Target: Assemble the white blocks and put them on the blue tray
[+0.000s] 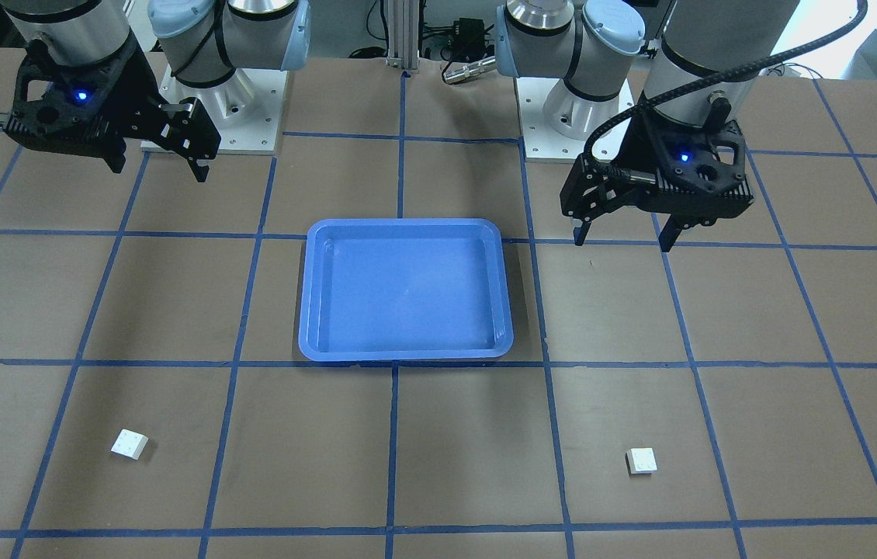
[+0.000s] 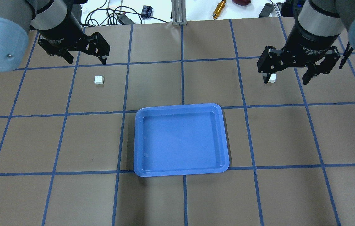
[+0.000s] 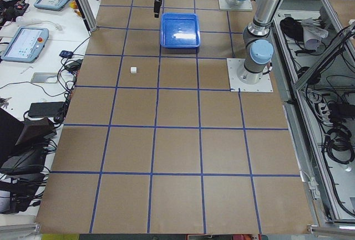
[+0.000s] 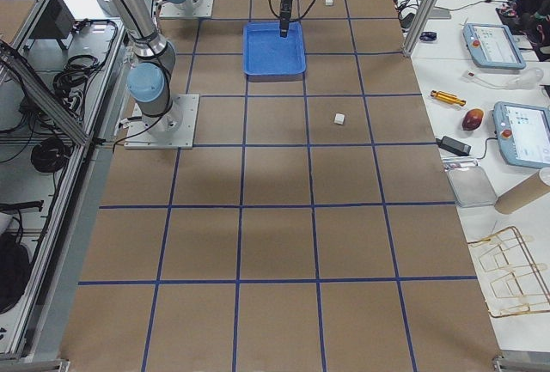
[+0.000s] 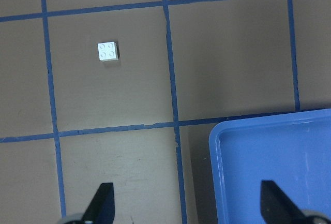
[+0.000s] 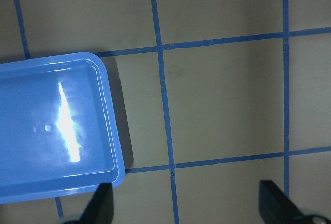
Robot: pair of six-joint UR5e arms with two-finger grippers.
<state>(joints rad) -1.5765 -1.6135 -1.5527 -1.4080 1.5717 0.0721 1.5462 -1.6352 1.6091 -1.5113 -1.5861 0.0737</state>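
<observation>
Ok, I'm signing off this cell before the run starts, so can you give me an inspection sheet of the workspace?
Surface: brown table covering, blue tape grid, lying flat.
Job's things: blue tray mid-table, no block in it; left white block and right white block lie far apart on the table, unjoined.
Clutter: nothing seen.
Grippers: left gripper and right gripper both open, holding nothing, above the table.
Cables: black corrugated cable along the left arm's wrist.
Surroundings: touch-screen pendants on side benches; loose wires beyond the table.
</observation>
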